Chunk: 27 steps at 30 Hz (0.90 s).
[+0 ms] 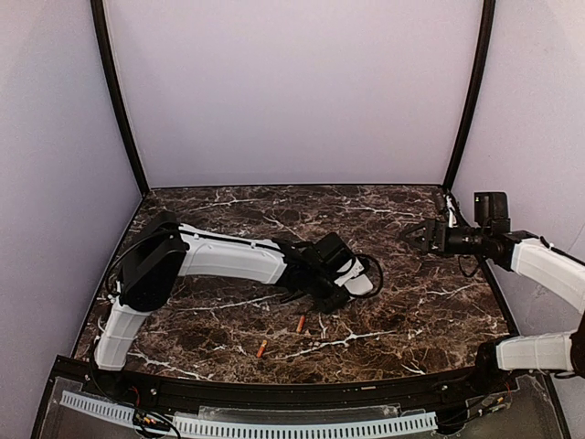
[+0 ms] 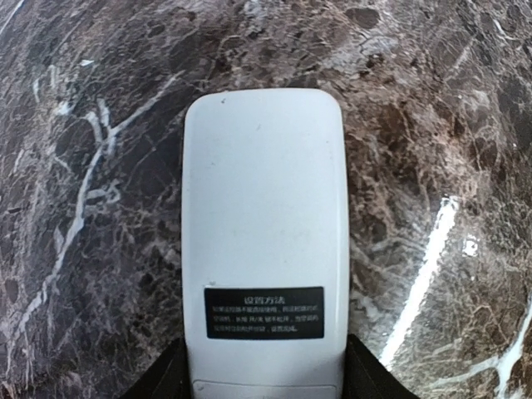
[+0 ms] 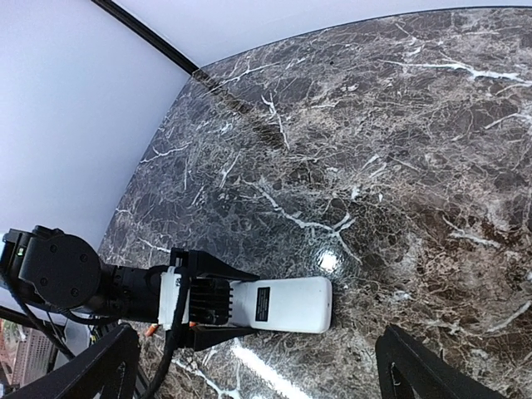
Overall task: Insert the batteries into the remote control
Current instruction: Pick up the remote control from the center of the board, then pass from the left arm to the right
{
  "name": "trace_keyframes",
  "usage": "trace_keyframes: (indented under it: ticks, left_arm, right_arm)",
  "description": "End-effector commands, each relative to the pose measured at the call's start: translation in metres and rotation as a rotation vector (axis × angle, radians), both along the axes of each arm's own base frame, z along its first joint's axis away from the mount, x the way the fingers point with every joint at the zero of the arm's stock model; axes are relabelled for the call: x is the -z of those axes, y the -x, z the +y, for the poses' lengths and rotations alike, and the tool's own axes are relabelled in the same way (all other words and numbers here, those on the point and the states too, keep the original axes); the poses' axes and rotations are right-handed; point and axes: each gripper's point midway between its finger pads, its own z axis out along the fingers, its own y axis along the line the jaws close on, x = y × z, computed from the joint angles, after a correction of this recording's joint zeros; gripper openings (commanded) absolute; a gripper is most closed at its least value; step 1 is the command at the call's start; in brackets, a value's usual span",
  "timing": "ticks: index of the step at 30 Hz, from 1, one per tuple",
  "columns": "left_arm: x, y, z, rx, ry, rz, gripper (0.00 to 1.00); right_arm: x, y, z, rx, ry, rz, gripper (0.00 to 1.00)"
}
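Note:
The remote control [image 1: 358,276] is white and lies back up, low over the dark marble table. My left gripper [image 1: 336,274] is shut on its near end. In the left wrist view the remote [image 2: 264,208] fills the centre and shows a black label, with my left gripper [image 2: 266,366] and its black fingers [image 2: 162,378] pressed against both sides. Two orange-red batteries [image 1: 300,323] [image 1: 261,348] lie loose on the table nearer the front edge. My right gripper [image 1: 413,234] is open and empty, raised at the right. It [image 3: 259,353] looks down on the remote [image 3: 291,304].
The marble table [image 1: 420,311] is enclosed by pale walls with black corner posts [image 1: 117,101]. A black cable loops beside the left wrist [image 1: 373,265]. A bit of orange battery [image 3: 150,329] shows behind the left gripper in the right wrist view.

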Motion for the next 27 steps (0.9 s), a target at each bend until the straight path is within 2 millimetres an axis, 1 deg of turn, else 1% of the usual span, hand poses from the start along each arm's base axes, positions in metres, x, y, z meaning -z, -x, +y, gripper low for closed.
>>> trace_keyframes:
  ticks: [1,4,5,6,7,8,9,10,11,12,17,21,27]
  left_arm:
    - [-0.06,-0.022,0.007,-0.091,0.121,-0.114,0.49]
    - [-0.085,-0.027,0.015,-0.121,0.181,-0.182,0.49]
    - [-0.083,-0.028,0.02,-0.133,0.173,-0.197,0.49]
    - [-0.097,-0.029,0.02,-0.139,0.205,-0.219,0.49]
    - [-0.096,-0.03,0.025,-0.149,0.202,-0.23,0.49]
    - [-0.109,-0.032,0.026,-0.162,0.236,-0.254,0.49]
    - [-0.109,-0.031,0.029,-0.166,0.237,-0.257,0.49]
    - [-0.121,-0.032,0.029,-0.174,0.27,-0.276,0.49]
    - [-0.12,-0.031,0.032,-0.177,0.268,-0.277,0.48]
    - [-0.132,-0.032,0.031,-0.183,0.305,-0.292,0.48]
    - [-0.156,-0.03,0.035,-0.196,0.369,-0.322,0.47]
    - [-0.166,-0.027,0.039,-0.195,0.397,-0.335,0.46]
    - [-0.167,-0.025,0.043,-0.21,0.398,-0.345,0.44]
  right_arm:
    - [0.006,-0.001,0.005,-0.011,-0.047,0.051,0.99]
    - [0.008,0.0,0.01,-0.03,-0.094,0.074,0.99]
    - [0.008,0.001,0.013,-0.038,-0.111,0.08,0.99]
    - [0.009,0.002,0.017,-0.044,-0.125,0.088,0.99]
    - [0.01,0.003,0.02,-0.051,-0.133,0.1,0.99]
    - [0.008,0.003,0.025,-0.061,-0.141,0.096,0.99]
    - [0.007,0.003,0.03,-0.074,-0.147,0.097,0.99]
    - [0.005,0.004,0.035,-0.086,-0.152,0.099,0.99]
    - [0.004,0.005,0.041,-0.099,-0.159,0.105,0.99]
    - [0.003,0.005,0.047,-0.113,-0.162,0.105,0.99]
    - [0.0,0.002,0.072,-0.155,-0.158,0.117,0.99]
    - [0.001,-0.005,0.089,-0.162,-0.179,0.134,0.98]
    - [-0.005,-0.015,0.117,-0.181,-0.208,0.134,0.95]
